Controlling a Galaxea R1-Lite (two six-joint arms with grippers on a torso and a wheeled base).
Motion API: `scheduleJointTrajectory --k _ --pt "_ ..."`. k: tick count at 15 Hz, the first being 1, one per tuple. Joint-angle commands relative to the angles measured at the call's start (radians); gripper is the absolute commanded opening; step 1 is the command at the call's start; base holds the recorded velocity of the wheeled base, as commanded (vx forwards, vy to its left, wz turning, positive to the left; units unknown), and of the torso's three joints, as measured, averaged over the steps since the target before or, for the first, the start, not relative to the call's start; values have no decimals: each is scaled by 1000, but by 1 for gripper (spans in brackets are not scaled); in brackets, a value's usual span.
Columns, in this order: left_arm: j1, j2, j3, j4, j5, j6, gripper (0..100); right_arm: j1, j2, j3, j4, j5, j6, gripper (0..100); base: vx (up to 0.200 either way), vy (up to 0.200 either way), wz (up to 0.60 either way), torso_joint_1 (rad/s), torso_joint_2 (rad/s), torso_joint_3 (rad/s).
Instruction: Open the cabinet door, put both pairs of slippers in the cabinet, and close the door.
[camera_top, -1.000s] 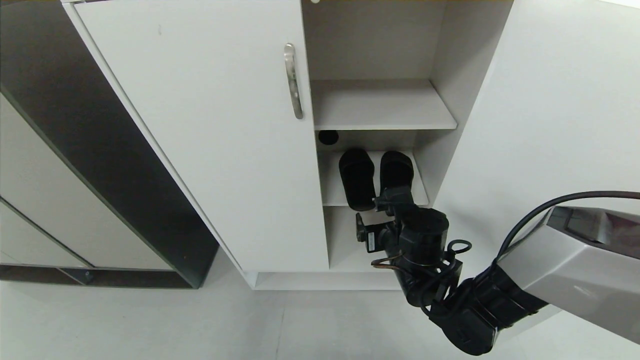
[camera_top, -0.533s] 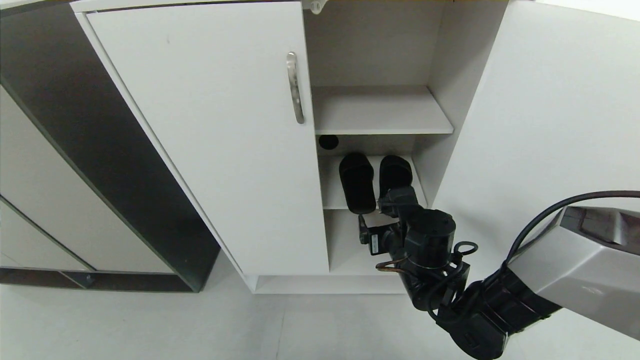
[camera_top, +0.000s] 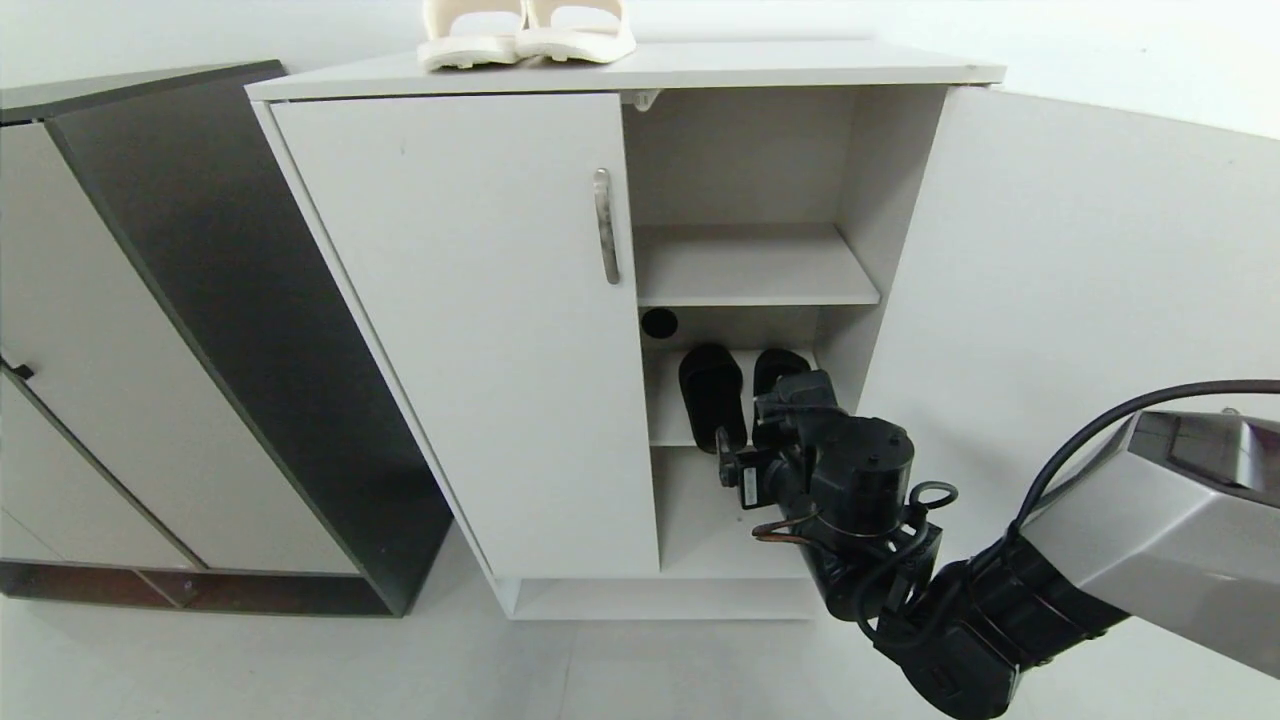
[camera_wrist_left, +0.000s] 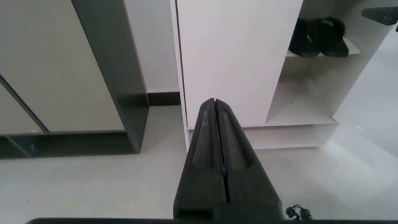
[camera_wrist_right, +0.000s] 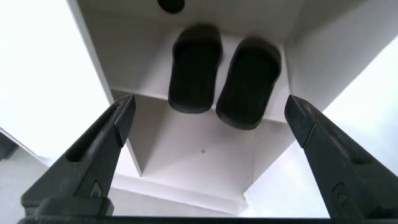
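You have the right claw (camera_wrist_right: 210, 107) spread wide and empty, held just in front of the black pair (camera_top: 712, 388). That pair sits side by side on the middle shelf (camera_top: 664, 405) of the cabinet (camera_top: 800, 68), whose right door (camera_top: 1050, 300) stands open. Your left claw (camera_wrist_left: 214, 112) is pressed closed on nothing, back from the closed left door (camera_top: 470, 320), and the white pair (camera_top: 525, 35) lies on the cabinet top.
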Motion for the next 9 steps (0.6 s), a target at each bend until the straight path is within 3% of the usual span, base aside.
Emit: scheduleJointTrajectory --k 1,4,9 --pt "0 1 0 0 0 0 0 3 -3 2 -1 1 -2 100 0 0 0 2 2 222" --pt "0 1 0 0 3 0 0 24 -63 62 7 14 -21 100 0 0 0 2 1 172" --pt "0 1 0 0 2 -3 0 27 -89 91 12 45 -22 100 0 0 0 0 0 10"
